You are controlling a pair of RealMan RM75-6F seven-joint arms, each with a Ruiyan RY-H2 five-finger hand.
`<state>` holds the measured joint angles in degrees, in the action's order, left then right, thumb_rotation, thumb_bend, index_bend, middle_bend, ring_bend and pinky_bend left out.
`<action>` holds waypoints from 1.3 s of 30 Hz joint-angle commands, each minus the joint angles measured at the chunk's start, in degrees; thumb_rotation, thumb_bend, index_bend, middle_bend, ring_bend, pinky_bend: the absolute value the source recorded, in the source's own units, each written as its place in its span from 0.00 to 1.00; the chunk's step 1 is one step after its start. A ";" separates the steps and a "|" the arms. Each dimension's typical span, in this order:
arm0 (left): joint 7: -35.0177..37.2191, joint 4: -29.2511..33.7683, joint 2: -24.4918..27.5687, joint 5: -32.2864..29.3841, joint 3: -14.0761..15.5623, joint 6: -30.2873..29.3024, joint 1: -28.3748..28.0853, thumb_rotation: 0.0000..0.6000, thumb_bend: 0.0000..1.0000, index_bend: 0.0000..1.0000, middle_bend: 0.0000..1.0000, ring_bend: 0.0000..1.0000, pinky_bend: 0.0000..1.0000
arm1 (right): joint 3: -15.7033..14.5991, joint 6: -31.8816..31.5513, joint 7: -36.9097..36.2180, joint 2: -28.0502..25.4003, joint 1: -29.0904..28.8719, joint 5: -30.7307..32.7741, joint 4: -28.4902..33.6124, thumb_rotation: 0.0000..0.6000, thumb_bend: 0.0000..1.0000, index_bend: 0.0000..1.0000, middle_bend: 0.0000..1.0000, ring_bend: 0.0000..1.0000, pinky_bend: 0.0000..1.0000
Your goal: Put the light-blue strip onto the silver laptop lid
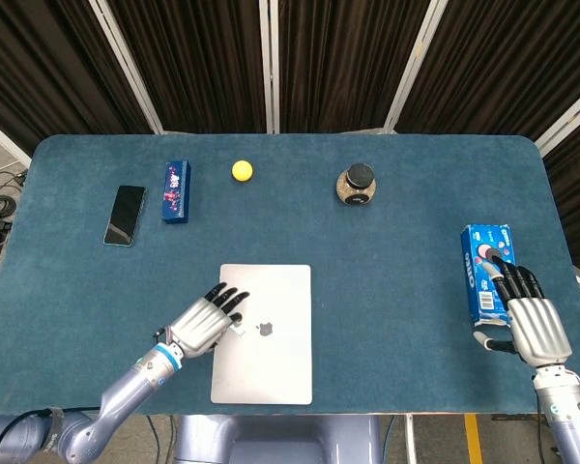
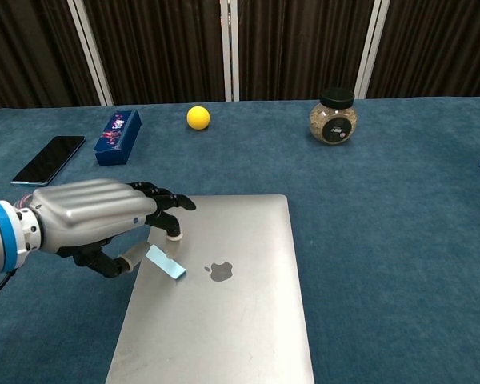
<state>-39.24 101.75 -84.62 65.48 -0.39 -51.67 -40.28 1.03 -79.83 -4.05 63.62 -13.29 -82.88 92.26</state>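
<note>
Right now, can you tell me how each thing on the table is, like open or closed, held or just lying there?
laptop: lid closed, flat on the table.
blue strip: lying on the lid; left hand beside it, contact unclear.
right hand: fingers above the cookie box, which lies flat.
jar: upright, lid on.
phone: flat, screen dark.
ball: resting on the table.
</note>
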 commanded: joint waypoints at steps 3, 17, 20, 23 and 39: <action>0.01 -0.84 -0.96 -0.51 0.78 -0.13 -0.16 1.00 0.77 0.34 0.00 0.00 0.00 | 0.33 0.12 -0.05 -0.05 0.22 -0.20 -0.02 1.00 0.00 0.00 0.00 0.00 0.00; -1.38 -2.36 -3.34 -1.00 1.88 -1.02 -0.85 1.00 0.77 0.33 0.00 0.00 0.00 | 0.99 0.43 -0.35 -0.02 0.76 -0.84 -0.21 1.00 0.00 0.00 0.00 0.00 0.00; -1.14 -2.77 -3.87 -0.72 2.07 -1.11 -0.93 1.00 0.77 0.33 0.00 0.00 0.00 | 1.15 0.46 -0.39 0.01 0.86 -0.94 -0.21 1.00 0.00 0.00 0.00 0.00 0.00; -0.80 -3.57 -4.32 0.20 2.57 -1.28 -0.92 1.00 0.77 0.33 0.00 0.00 0.00 | 1.35 0.43 -0.51 0.00 1.01 -1.05 -0.24 1.00 0.00 0.00 0.00 0.00 0.00; -0.72 -4.06 -5.30 1.40 3.21 -2.39 -0.87 1.00 0.77 0.33 0.00 0.00 0.00 | 1.95 0.50 -1.09 -0.25 1.52 -1.64 -0.13 1.00 0.00 0.00 0.00 0.00 0.00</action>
<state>-39.96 97.62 -89.94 66.80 2.86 -53.96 -41.18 2.99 -79.33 -5.14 63.37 -11.76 -84.52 92.13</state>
